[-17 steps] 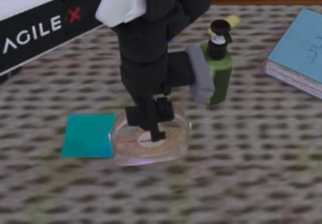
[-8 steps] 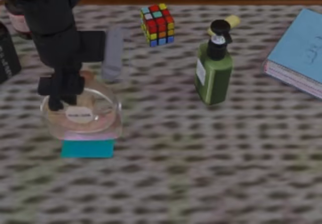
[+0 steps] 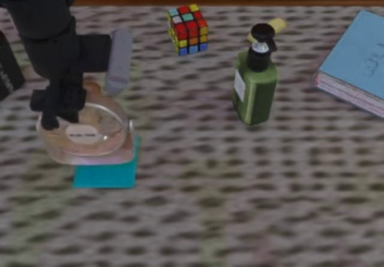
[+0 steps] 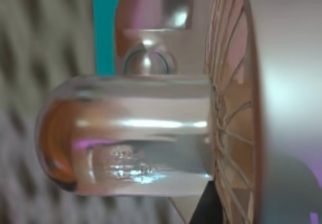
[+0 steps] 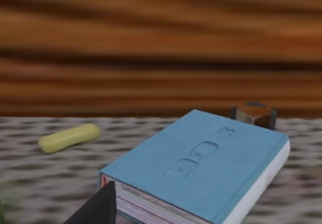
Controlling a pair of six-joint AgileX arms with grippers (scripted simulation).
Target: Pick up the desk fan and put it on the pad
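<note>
My left gripper (image 3: 59, 114) is shut on the far-left rim of the desk fan (image 3: 90, 136), a rounded translucent pink cage with a pale oval label. The fan hangs flat over the far part of the teal pad (image 3: 105, 176), whose near strip shows. I cannot tell whether fan and pad touch. In the left wrist view the cage (image 4: 234, 108) and its clear knob stand (image 4: 126, 133) fill the frame, with a strip of pad (image 4: 103, 27) behind and one black fingertip (image 4: 207, 211) against the rim. The right arm is out of the top view; one fingertip (image 5: 103, 209) shows, nothing against it.
A colour cube (image 3: 188, 29) sits at the back. A green pump bottle (image 3: 255, 90) stands mid-table with a yellow bar (image 3: 275, 26) behind it. A light-blue book (image 3: 357, 60) lies at the right edge. A black box (image 3: 9, 69) is at the far left.
My left arm carried the fan from mid-table leftward to over the pad, then a little further left and back. The pump bottle and cube are uncovered.
</note>
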